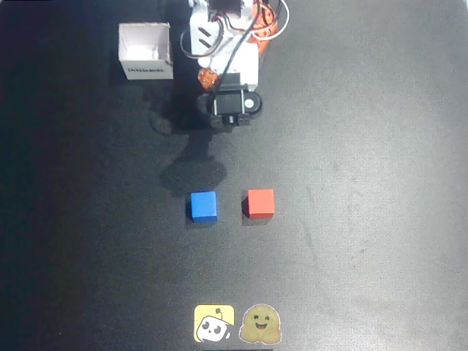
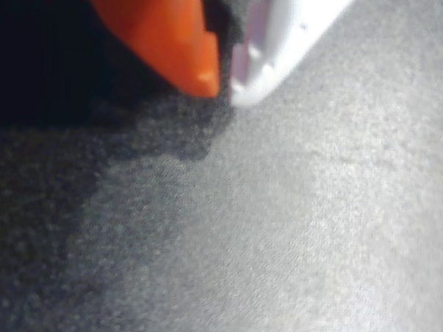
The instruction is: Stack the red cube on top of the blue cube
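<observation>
Gripper (image 2: 221, 84) tips meet in the wrist view: an orange finger (image 2: 168, 31) on the left and a white finger (image 2: 286, 44) on the right come together at their points with nothing between them, so the jaws are closed and empty. Below them lies only the dark, grainy table (image 2: 292, 235), with a shadow spreading to the left.

From the overhead view, going left to right: a white cardboard box (image 1: 146, 51) stands open-topped near the upper left, just beside the arm (image 1: 227, 44), which is folded up at the top centre with its black wrist part hanging over the table well apart from both cubes. Lower down, near the middle of the table, the blue cube (image 1: 203, 205) sits on the left and the red cube (image 1: 260, 202) on the right, side by side, near each other but not touching. Both rest flat on the surface. At the bottom edge lie two stickers, a yellow one (image 1: 214, 324) and a tan smiling one (image 1: 261, 325).
</observation>
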